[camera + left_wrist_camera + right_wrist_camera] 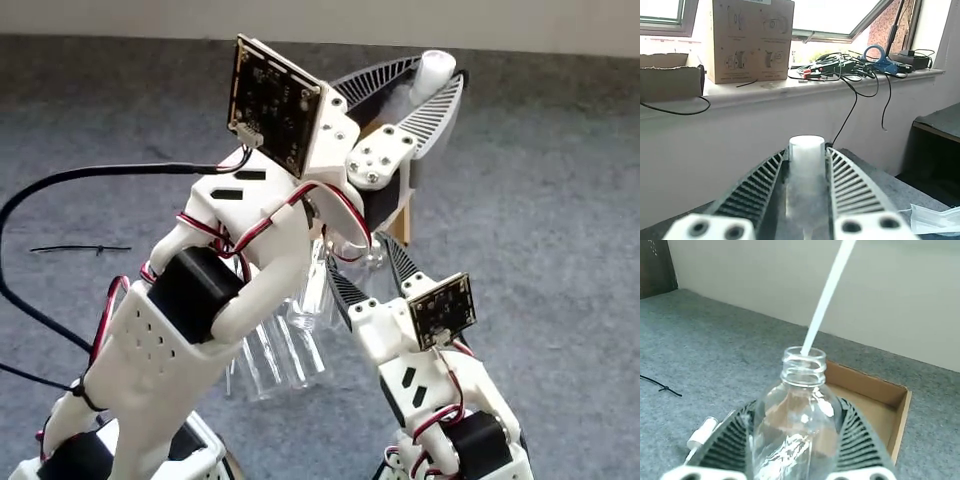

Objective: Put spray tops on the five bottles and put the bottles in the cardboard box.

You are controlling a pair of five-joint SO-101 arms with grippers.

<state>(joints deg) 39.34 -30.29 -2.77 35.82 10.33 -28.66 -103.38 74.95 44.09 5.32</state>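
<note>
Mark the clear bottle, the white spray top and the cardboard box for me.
Clear plastic bottle (pixel 802 405): right wrist view, on its shoulder.
White plastic spray top (pixel 806 147): left wrist view, on its head.
Shallow brown cardboard box (pixel 901 412): right wrist view, on its side wall.

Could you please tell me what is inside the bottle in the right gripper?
A white dip tube slants into the open neck of the bottle. Its lower end is lost in reflections on the clear wall. The left gripper holds a spray top higher up.
</note>
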